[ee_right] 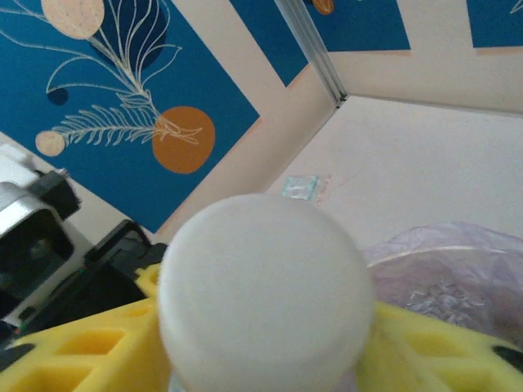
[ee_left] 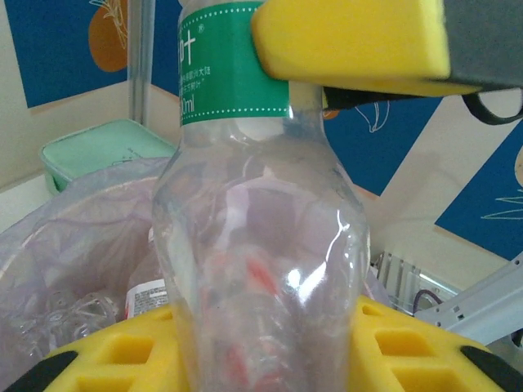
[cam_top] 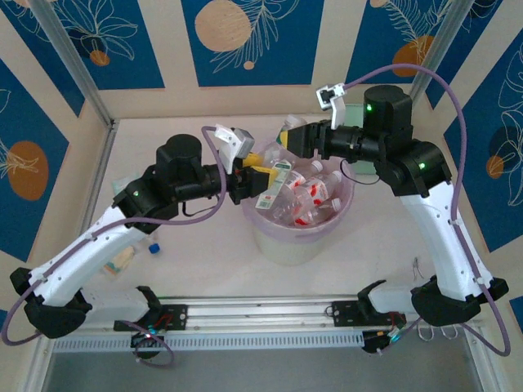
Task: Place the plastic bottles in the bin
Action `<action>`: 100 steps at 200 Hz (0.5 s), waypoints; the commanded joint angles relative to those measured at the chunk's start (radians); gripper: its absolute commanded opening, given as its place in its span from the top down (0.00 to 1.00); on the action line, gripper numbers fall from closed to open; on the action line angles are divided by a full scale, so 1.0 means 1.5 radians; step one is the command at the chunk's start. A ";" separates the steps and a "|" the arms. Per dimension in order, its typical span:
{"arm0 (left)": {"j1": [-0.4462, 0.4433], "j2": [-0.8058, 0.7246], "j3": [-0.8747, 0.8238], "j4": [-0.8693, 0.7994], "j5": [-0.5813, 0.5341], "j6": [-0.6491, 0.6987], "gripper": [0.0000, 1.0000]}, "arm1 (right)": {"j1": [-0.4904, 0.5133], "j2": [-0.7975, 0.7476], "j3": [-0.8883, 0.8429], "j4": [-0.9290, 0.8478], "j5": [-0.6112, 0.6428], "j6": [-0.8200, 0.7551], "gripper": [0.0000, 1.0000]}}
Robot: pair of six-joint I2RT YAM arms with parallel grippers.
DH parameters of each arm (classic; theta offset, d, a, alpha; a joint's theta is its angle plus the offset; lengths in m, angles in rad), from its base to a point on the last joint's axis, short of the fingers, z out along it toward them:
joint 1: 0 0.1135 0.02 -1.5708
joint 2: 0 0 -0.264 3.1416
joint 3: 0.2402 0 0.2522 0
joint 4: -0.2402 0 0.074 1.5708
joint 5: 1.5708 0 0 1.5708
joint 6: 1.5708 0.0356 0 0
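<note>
Blue-patterned walls (cam_top: 122, 41), pale table (cam_top: 212, 269). Left gripper (cam_top: 260, 173) pinches the green-labelled bottle (ee_left: 253, 245) above the bin (cam_top: 286, 241). Right gripper (cam_top: 296, 137) is closing on the same bottle's white cap (ee_right: 261, 286). Treat it as light, thin-walled and slippery, and hold it near the stiffer neck.

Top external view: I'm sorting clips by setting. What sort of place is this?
Probably a robot lab work cell, not a home: printed blue wall panels on aluminium posts box in the table, and two robot arms stand by a metal rail at its near edge.
</note>
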 commanded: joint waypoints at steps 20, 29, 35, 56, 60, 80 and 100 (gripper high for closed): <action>-0.007 -0.005 -0.006 0.034 -0.018 -0.005 0.35 | -0.012 -0.005 0.046 -0.017 0.041 -0.040 0.73; -0.007 -0.012 -0.007 0.025 -0.043 -0.002 0.23 | -0.018 -0.005 0.061 -0.019 0.054 -0.053 0.77; -0.007 -0.017 -0.007 0.017 -0.061 0.001 0.19 | -0.022 -0.007 0.068 -0.019 0.065 -0.062 0.79; -0.006 -0.037 -0.012 -0.024 -0.139 0.006 0.14 | -0.043 -0.029 0.052 -0.004 0.117 -0.056 0.88; -0.006 -0.041 -0.015 -0.031 -0.152 0.007 0.14 | -0.047 -0.038 0.036 0.009 0.120 -0.045 0.89; -0.005 -0.057 -0.034 -0.058 -0.209 0.017 0.14 | -0.079 -0.084 -0.083 0.100 0.125 0.056 0.94; -0.003 -0.059 -0.043 -0.071 -0.239 0.019 0.15 | -0.100 -0.122 -0.217 0.228 0.105 0.163 0.95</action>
